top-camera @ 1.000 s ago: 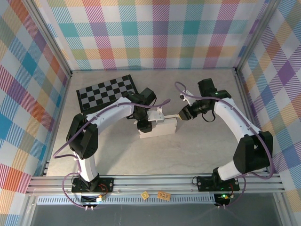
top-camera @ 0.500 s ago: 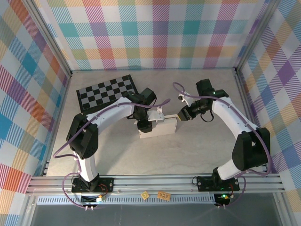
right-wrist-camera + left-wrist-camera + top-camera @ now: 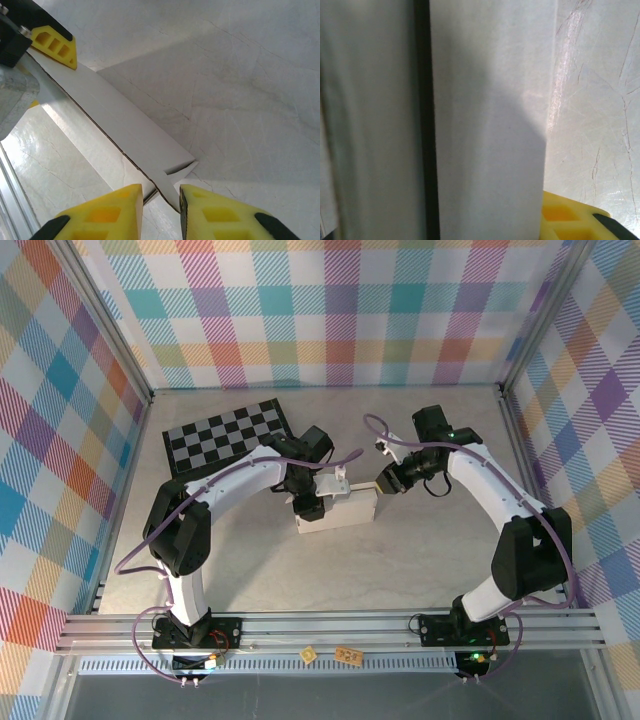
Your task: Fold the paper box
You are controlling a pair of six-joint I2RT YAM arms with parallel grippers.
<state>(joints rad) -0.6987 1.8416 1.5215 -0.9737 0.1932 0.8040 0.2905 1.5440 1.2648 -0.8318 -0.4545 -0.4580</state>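
Nearest me, two small tags [image 3: 349, 652] lie on the rail by my bases; they play no part. Past them, in the middle of the counter [image 3: 400, 570], sits the paper box [image 3: 345, 512] — white card, already raised into a shallow oblong with its long side toward me.

My left claw [image 3: 310, 502] is down on the box's left part. Its wrist view shows a wall of card close up with one yellow finger [image 3: 565, 220] beside it, and from the other wrist its fingers seem to stand on either side of that wall. Whether they pinch it or merely straddle it, I cannot tell.

My right claw [image 3: 161, 202] is at the box's right end, partly open with a narrow gap. The pointed tip of a corner tab [image 3: 175, 187] lies in that gap, close to one finger, and I grip nothing firmly yet.

I judge the step in hand to be the closing of the right end: the walls are up and the corner tab is loose. The next move calls for a light pinch on that tab, then a turn inward along its crease while the left claw steadies the box — thin card will buckle if I squeeze hard or pull off the crease line.

Beyond, at the far left, the checkerboard [image 3: 228, 435] lies flat, well apart from the box.
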